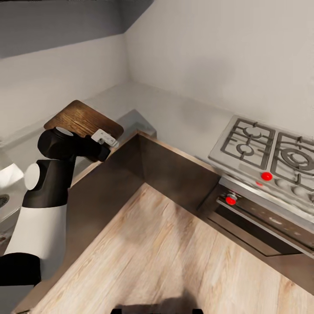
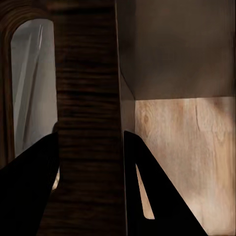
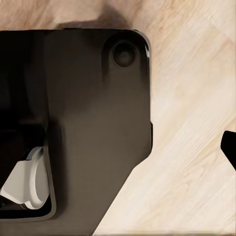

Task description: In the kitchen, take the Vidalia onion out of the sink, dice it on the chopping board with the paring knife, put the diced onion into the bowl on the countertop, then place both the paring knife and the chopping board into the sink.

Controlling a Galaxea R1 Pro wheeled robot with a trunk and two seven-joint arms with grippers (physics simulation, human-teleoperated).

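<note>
Dark brown wood is what your left gripper (image 2: pixel 88 162) is clamped on: the chopping board (image 1: pixel 83 118) sits between its two black fingers (image 2: pixel 29 191), one through the handle slot and the other against the outer edge, as the left wrist view shows. In the head view the board is lifted at the upper left of the frame, tilted above the grey countertop (image 1: pixel 183 117) near the inside corner. Part of the sink (image 1: pixel 3 200) shows at the left edge. At right sits a stove (image 1: pixel 266 152) with red knobs. Your right wrist view looks down on the robot's dark base (image 3: pixel 93 123) over the pale wood floor (image 3: pixel 191 147); you cannot tell from it how the right gripper stands.
</note>
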